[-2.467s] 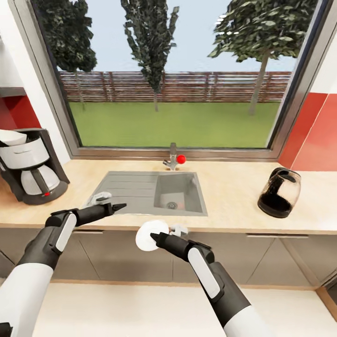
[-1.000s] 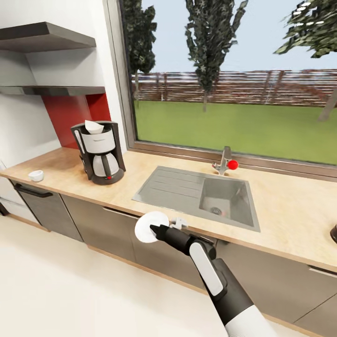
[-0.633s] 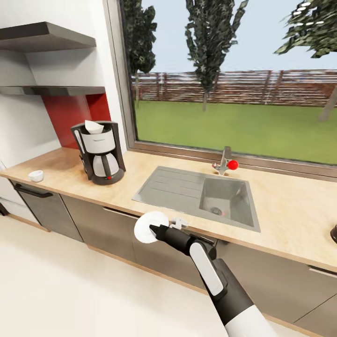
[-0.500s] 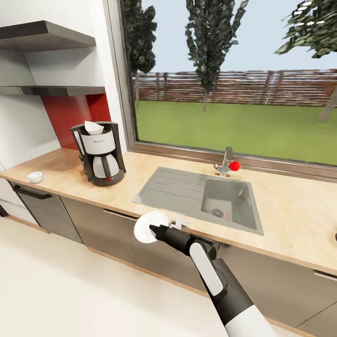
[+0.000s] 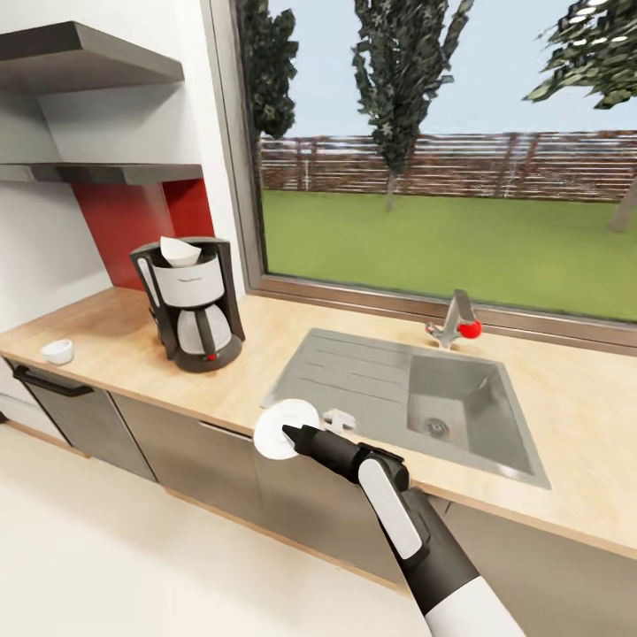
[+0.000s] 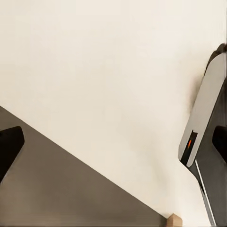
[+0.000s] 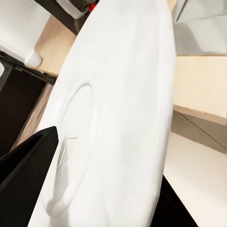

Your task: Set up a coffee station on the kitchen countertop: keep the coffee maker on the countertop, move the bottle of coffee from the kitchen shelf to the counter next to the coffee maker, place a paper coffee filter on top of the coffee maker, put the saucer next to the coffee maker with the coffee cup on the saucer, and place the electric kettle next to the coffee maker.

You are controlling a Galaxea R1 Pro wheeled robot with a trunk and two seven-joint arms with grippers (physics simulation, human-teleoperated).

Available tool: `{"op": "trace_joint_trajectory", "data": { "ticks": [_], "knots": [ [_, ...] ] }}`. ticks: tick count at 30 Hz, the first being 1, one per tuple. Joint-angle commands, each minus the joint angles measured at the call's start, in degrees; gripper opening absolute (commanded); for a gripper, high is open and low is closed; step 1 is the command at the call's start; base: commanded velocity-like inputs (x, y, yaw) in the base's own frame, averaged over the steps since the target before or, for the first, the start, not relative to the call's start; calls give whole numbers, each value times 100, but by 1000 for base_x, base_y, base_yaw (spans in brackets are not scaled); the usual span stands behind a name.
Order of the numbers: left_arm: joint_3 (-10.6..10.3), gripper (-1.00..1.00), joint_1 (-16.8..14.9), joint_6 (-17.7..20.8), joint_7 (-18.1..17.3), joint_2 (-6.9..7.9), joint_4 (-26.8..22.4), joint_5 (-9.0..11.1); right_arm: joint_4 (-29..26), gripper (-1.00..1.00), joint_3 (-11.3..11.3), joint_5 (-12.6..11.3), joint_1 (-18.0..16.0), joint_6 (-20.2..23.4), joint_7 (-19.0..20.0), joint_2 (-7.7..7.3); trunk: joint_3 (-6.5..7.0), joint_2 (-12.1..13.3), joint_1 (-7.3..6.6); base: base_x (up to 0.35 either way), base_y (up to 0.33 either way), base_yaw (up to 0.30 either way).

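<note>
Right tool [image 5: 296, 433] clamped on the saucer [image 5: 285, 428], held on edge just off the counter [image 5: 133, 354] lip — thin rim grip, could slip if the base swings. Left tool: can't tell, its wrist view is mostly floor. Farther left: coffee maker [image 5: 190, 301] with paper coffee filter [image 5: 180, 251] on top; coffee cup [image 5: 57, 351] beyond — probably clear of the drop spot.

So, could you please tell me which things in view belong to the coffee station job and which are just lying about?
Job:
- black drip coffee maker
- white paper filter on top of it
- small white cup
- round white saucer, held in the right gripper
- beige wood-look countertop
- dark grey wall shelf

Lying about:
- steel sink
- red-knobbed tap
</note>
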Motion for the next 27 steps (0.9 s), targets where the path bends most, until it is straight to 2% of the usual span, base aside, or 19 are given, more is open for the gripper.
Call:
{"op": "trace_joint_trajectory", "data": {
  "ticks": [1, 4, 6, 9, 11, 15, 21, 27],
  "knots": [
    [-4, 100, 7, -131, -16, -2, -20, -22, -3, -100, -1, -23, -5, 23, -12, 2, -11, -11, 7, 320, 137, 0],
    [-103, 100, 11, -656, -317, 12, -5, -33, -8, -100, -1, -24, -5, 23, -12, 2, -11, -11, 7, 272, 208, 0],
    [-211, 100, 12, -914, -792, 47, 51, -42, -10, -100, -1, -24, -5, 23, -12, 2, -11, -11, 7, 209, 239, 0],
    [-265, 100, 13, -1178, -1536, 108, 159, -61, -12, -100, -1, -21, -5, 23, -12, 2, -11, -11, 7, 171, 188, 0],
    [-268, 100, 13, -1353, -1826, 175, 189, -61, -12, -100, 2, -21, -5, 23, -12, 2, -11, -11, 7, 75, 78, 0],
    [-246, 100, 13, -1556, -1994, 230, 206, -56, -6, -100, 5, -21, -5, 23, -12, 2, -11, -11, 7, 25, 26, 0],
    [-228, 100, 6, -1619, -2032, 230, 210, -52, -3, -100, 7, -19, -5, 23, -12, 2, -11, -11, 7, 10, 11, -88],
    [-227, 100, 4, -1625, -2031, 220, 210, -52, -3, -100, 8, -19, -5, 23, -12, 2, -11, -11, 7, 146, 249, -96]
  ]
}}
